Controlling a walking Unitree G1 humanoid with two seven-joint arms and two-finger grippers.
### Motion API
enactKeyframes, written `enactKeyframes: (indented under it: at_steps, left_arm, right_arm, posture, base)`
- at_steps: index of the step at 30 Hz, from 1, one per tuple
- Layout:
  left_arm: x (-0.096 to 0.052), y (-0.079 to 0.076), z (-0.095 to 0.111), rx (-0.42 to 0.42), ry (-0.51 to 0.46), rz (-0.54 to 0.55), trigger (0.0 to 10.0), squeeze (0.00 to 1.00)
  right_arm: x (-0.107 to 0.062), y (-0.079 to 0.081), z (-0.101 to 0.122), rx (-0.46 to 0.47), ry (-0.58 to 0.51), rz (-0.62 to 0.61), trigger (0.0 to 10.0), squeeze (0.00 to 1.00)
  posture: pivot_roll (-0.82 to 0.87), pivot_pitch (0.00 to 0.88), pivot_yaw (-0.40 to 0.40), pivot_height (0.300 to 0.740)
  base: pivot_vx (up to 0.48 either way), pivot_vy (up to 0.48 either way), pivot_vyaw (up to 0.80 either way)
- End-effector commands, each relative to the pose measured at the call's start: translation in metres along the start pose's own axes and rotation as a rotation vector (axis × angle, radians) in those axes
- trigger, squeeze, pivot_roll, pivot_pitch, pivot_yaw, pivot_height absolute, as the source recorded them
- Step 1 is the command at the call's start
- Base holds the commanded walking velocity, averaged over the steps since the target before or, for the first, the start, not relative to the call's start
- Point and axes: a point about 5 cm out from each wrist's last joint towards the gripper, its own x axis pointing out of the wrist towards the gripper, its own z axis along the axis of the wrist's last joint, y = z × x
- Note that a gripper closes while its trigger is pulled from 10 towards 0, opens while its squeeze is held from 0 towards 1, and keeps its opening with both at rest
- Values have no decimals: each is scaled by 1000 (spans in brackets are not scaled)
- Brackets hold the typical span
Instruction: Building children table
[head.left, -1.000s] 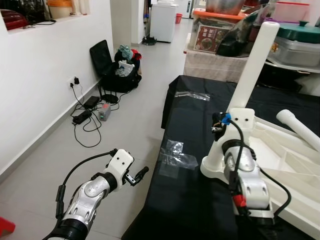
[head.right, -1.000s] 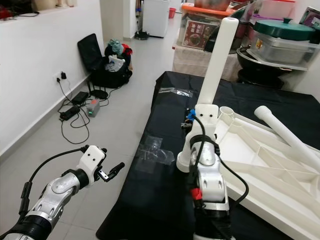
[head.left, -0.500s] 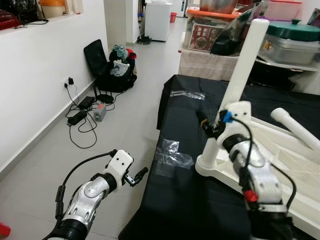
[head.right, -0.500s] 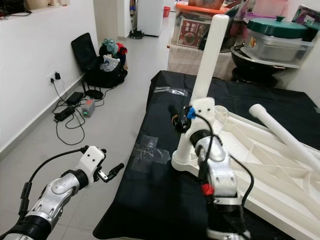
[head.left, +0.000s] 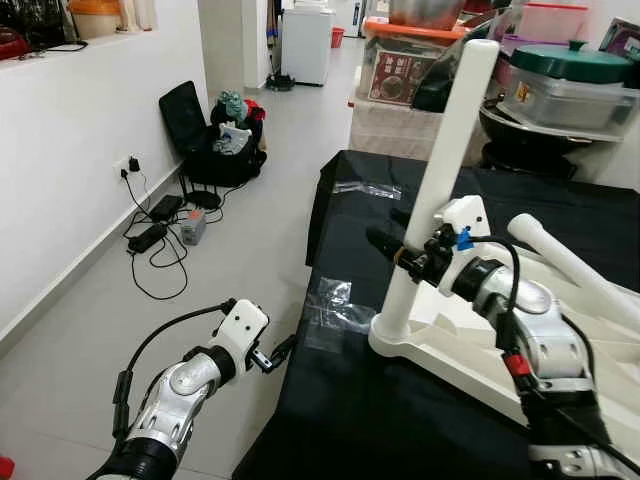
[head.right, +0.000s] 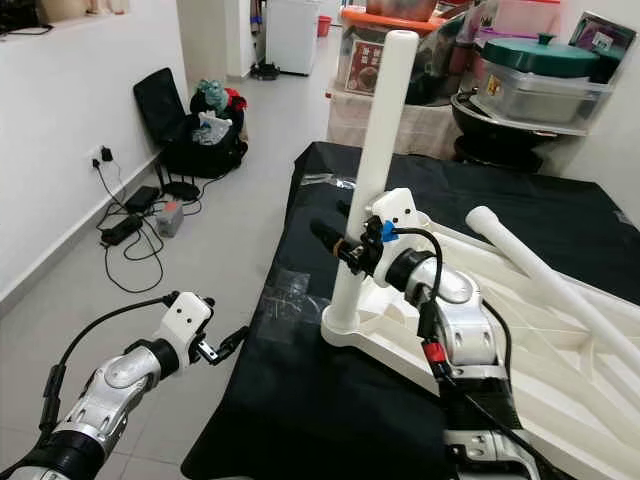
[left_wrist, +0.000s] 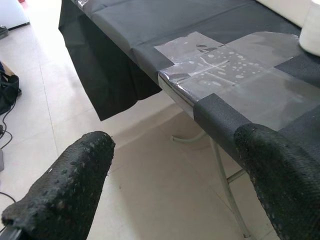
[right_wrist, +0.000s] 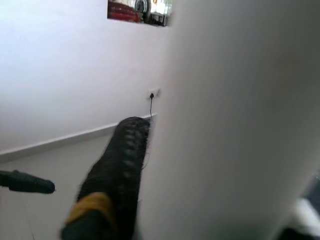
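A white children's table (head.left: 600, 340) lies upside down on a table draped in black cloth (head.left: 340, 420). One white leg (head.left: 440, 170) stands upright in its near left corner. A second leg (head.left: 575, 270) lies across the underside on the right. My right gripper (head.left: 392, 240) clasps the upright leg low down, its fingers poking out past the leg to the left. In the right wrist view one black finger (right_wrist: 120, 165) lies flush against the leg (right_wrist: 235, 120). My left gripper (head.left: 275, 353) hangs open and empty over the floor, just off the cloth's left edge.
Strips of clear tape are stuck to the cloth near its left edge (left_wrist: 220, 75). A black bag (head.left: 225, 150) and cables with chargers (head.left: 160, 235) lie on the floor by the white wall. Pots and boxes (head.left: 570, 80) are stacked behind the table.
The camera has shifted, sliding the scene left. My right wrist has swung round the upright leg, so its fingers now stick out on the leg's left side. The left arm has stayed put.
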Motion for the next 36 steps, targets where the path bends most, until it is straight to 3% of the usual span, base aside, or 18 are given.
enactKeyframes:
  at_steps: [1, 4, 7, 10, 12, 16, 22, 26, 30, 31, 32, 36]
  left_arm:
    - [1, -1, 1, 7, -2, -6, 10000, 0]
    - [1, 0, 1, 9, 0, -8, 10000, 0]
    - [2, 1, 2, 12, 0, -9, 10000, 0]
    - [2, 0, 2, 11, -2, -10, 10000, 0]
    - [2, 0, 2, 10, -3, -9, 10000, 0]
    - [0, -2, -1, 6, 3, -13, 10000, 0]
    - [2, -3, 0, 2, 0, -16, 10000, 0]
    - [2, -2, 0, 4, 1, -19, 10000, 0]
    - [2, 0, 0, 4, 4, -19, 10000, 0]
    - [2, 0, 0, 4, 5, -19, 10000, 0]
    - [3, -1, 0, 4, 5, -20, 10000, 0]
    - [3, -3, 0, 3, 4, -21, 10000, 0]
  right_arm:
    - [7, 4, -4, -28, 19, -13, 0, 0]
    - [7, -8, -9, -61, 90, -172, 0, 0]
    - [-2, -29, -20, -81, 203, -490, 0, 0]
    - [-14, -30, -29, -51, 256, -653, 0, 0]
    - [-17, -29, -31, -51, 262, -675, 0, 0]
    - [-25, -7, -39, -30, 307, -728, 0, 0]
    - [-17, 20, -40, -38, 328, -718, 0, 0]
    - [-10, 33, -42, -35, 330, -658, 0, 0]
    - [-2, 43, -33, -65, 285, -512, 0, 0]
    - [0, 44, -30, -78, 264, -467, 9098, 0]
    - [2, 45, -26, -89, 244, -426, 10000, 0]
    - [3, 47, -16, -107, 203, -352, 10000, 0]
  posture:
    - [106, 0, -105, 740]
    - [100, 0, -100, 740]
    - [96, 0, -99, 740]
    - [95, 0, -96, 740]
    - [95, 0, -96, 740]
    - [85, 0, -93, 740]
    - [81, 0, -89, 740]
    - [80, 0, -87, 740]
    - [76, 0, -85, 740]
    - [76, 0, -86, 740]
    - [76, 0, -86, 740]
    - [76, 0, -89, 740]
  base:
    - [0, 0, 0]
    - [0, 0, 0]
    - [0, 0, 0]
    - [0, 0, 0]
    - [0, 0, 0]
    - [0, 0, 0]
    - [0, 0, 0]
    - [0, 0, 0]
    - [0, 0, 0]
    - [0, 0, 0]
    - [0, 0, 0]
    - [0, 0, 0]
